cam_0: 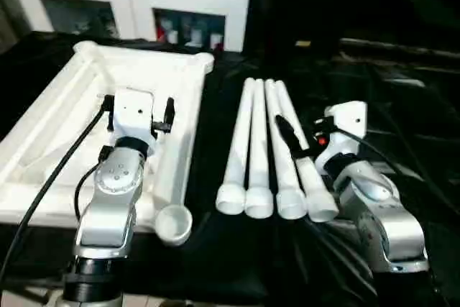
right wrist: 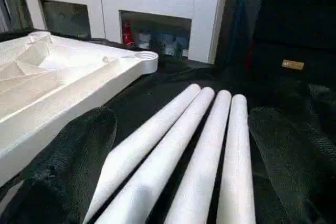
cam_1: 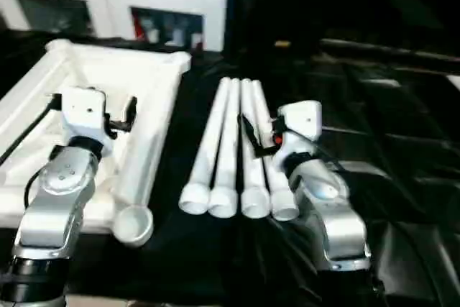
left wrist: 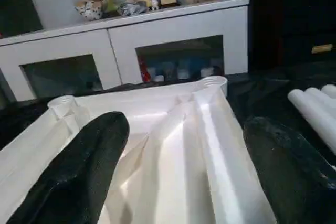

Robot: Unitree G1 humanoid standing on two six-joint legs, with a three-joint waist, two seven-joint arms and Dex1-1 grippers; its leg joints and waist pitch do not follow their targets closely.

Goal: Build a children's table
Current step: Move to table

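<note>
Table top (cam_0: 86, 116) is lying underside-up on the black cloth (cam_0: 402, 106), ribs and corner sockets facing up, presumably so the legs can be pushed in from above. Four legs (cam_0: 262, 152) are lying side by side just right of it, wide ends toward the robot. Left gripper (cam_0: 136, 116) is hovering over the top, fingers (left wrist: 79, 177) spread wide, holding nothing. Right gripper (cam_0: 309, 138) is hanging above the legs, also wide open and empty, likely lining up a pick.
</note>
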